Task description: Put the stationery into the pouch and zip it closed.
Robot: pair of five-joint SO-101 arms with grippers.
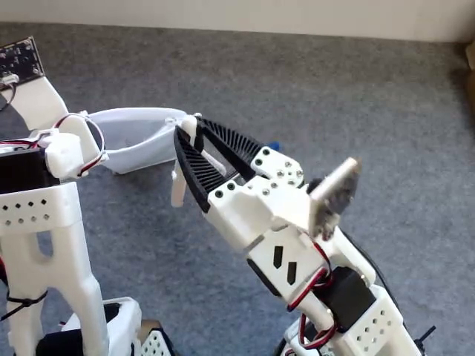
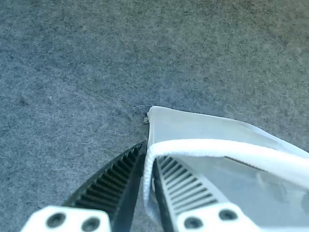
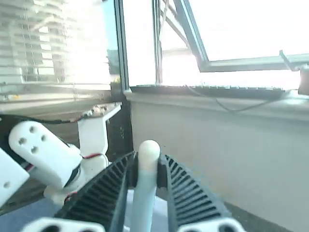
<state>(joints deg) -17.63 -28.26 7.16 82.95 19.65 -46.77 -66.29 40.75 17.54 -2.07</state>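
- The translucent white fabric pouch (image 1: 141, 148) hangs open above the grey carpeted table (image 1: 334, 89). It looks limp, so the corded rim is the best hold.
- The left gripper (image 2: 147, 145) is clamped on that rim.
- The right gripper (image 1: 189, 133) pinches a slim white plastic stick (image 1: 178, 189), likely light, stiff and slick, at the pouch's mouth.

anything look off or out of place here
Nothing stands out. The left gripper pinches the rim of the pouch, holding it open; the right gripper grips a white stick near its end. No spill or damage.
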